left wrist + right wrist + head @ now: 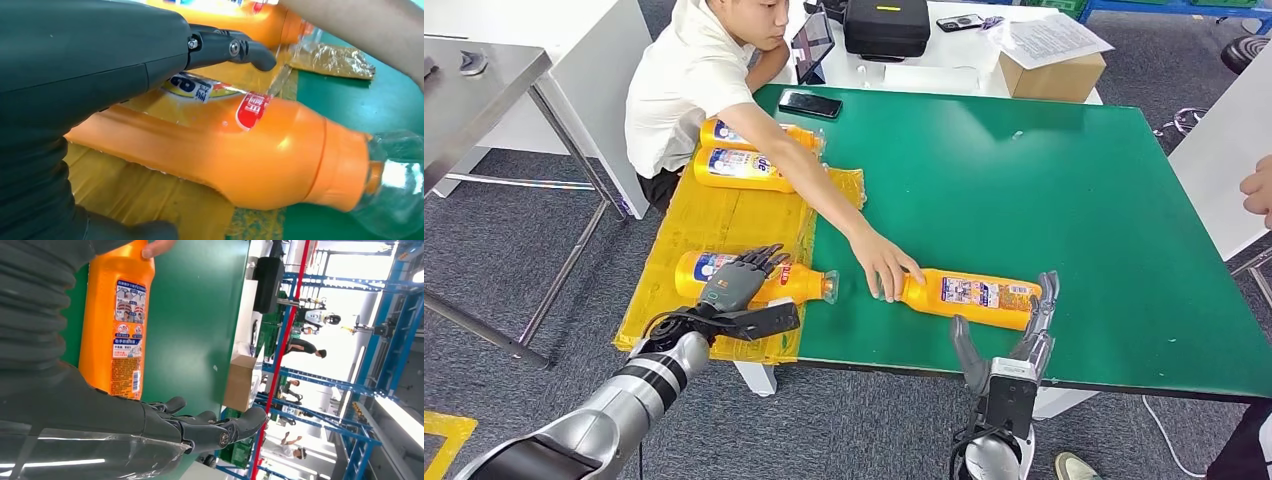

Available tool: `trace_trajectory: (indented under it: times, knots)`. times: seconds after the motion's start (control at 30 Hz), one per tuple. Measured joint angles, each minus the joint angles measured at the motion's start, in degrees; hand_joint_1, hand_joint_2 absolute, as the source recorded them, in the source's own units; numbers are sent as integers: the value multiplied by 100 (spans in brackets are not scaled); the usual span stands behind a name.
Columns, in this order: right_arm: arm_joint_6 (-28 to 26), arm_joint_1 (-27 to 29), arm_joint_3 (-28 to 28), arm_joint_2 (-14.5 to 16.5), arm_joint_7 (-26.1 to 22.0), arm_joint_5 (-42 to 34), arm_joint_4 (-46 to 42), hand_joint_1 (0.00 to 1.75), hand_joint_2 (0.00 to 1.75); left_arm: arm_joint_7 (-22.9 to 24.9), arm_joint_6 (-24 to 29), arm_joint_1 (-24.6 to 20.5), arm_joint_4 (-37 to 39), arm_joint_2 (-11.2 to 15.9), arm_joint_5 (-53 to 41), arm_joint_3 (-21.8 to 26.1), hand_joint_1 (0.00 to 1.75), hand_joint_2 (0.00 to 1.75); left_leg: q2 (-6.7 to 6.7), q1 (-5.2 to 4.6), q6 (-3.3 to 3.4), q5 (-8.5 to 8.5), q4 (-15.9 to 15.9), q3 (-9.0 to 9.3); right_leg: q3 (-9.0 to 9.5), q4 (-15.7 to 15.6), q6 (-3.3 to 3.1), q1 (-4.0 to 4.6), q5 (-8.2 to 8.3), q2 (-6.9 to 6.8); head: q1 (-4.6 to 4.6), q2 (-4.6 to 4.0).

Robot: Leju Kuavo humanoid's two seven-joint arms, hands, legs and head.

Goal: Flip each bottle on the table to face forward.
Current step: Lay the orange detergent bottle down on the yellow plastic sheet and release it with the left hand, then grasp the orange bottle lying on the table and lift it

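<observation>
On the green surface (1024,180) lie four orange bottles, all on their sides. I use the yellow sheet (724,225) as my marker. Two bottles sit at its far end, the farthest bottle (759,135) and the second bottle (739,167), close to the person. One near bottle (794,283) lies at the sheet's front end. The last bottle (969,293) lies off the sheet, on the bare green, to the right.

My left robot hand (742,280) rests on top of the near bottle, with its fingers laid over it. It does not grip the bottle yet. My right robot hand (1014,340) is spread wide and holds nothing. It waits just in front of the last bottle. A person's hand (884,265) touches the cap end of that bottle.

I think the step now is to roll the near bottle. To do it well, I should curl the fingers around its fat middle, not the thin neck. The plastic looks smooth and slippery. I should turn it slowly until the big label faces front. I should keep my right robot hand away until the person's hand leaves.

I count four bottles, two robot hands, one yellow sheet and two people's hands.
</observation>
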Motion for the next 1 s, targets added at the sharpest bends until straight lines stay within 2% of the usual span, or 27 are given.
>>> trace_trajectory:
  times: [0.07, 0.13, 0.27, 0.3, 0.37, 0.47, 0.57, 0.7, 0.83, 0.9, 1.0]
  knots:
    - [0, -1, 1, -4, 0, -1, 11, 0, 175, 16, -47, -13, 19, -7, 26, 12, 0, 175, -1, 0, 0, 0, 0, 1, 1, 0, 0, 0, 0, 0, 0, 0]
    - [0, -4, 10, -15, 0, -13, 45, 0, 175, 116, -349, -77, 62, -39, 211, 83, 0, 175, -7, 0, 0, 0, 0, 10, 12, -1, 0, -1, -1, -3, 0, 0]
    - [0, -44, 20, -55, 0, -50, 177, 0, 175, 569, -1878, -411, 187, -189, 909, 454, 0, 175, -28, -1, -4, 5, -3, 53, 57, -5, -5, -1, -4, -20, 1, 0]
    - [0, -56, 21, -62, 0, -16, 212, 0, 175, 524, -2162, -461, 197, -231, 1042, 514, 0, 175, -28, -1, -5, 10, -3, 56, 60, -5, -6, -1, 0, -20, 1, 0]
    - [0, -64, 22, -67, 0, 72, 256, 0, 175, 192, -2344, -424, 153, -304, 1251, 551, 0, 175, -26, -1, -6, 17, -3, 55, 58, -3, -8, -1, 5, -20, 0, 0]
    - [0, -30, 13, -70, 0, 182, 263, 0, 175, -482, -2155, -71, -216, -382, 1525, 549, 0, 175, -23, -2, -6, 16, -2, 44, 47, -3, -7, -2, 5, -19, 1, 0]
    - [0, 64, 0, -72, 0, 298, 239, 0, 175, -1021, -1618, 603, -1115, -500, 1867, 506, 0, 175, -21, -3, -7, 13, 0, 16, 18, -3, -6, -2, 4, -18, 0, 0]
    - [0, 186, -9, -69, 0, 477, 172, 0, 175, -1433, -792, 1410, -2523, -660, 2240, 299, 0, 175, -21, -3, -7, 13, 0, -25, -22, -3, -6, -2, 4, -18, 1, 0]
    - [0, 232, -23, -65, 0, 907, 128, 0, 175, -1730, -192, 1862, -3498, -717, 2609, 40, 0, 175, -20, -2, -8, 12, 0, -38, -37, -4, -6, -1, 4, -18, 0, 0]
    - [0, 229, -60, -74, 0, 1634, 157, 0, 175, -1803, -45, 2035, -3925, -726, 2920, -123, 0, 175, -20, -1, -9, 11, 0, -39, -39, -4, -6, 0, 4, -18, 0, 0]
    - [0, 165, -276, -146, 22, 3469, 376, 0, 175, -1766, -138, 2299, -4490, -764, 3518, -377, 0, 175, -21, -1, -9, 11, 0, -41, -40, -4, -4, 0, 2, -19, -2, 0]
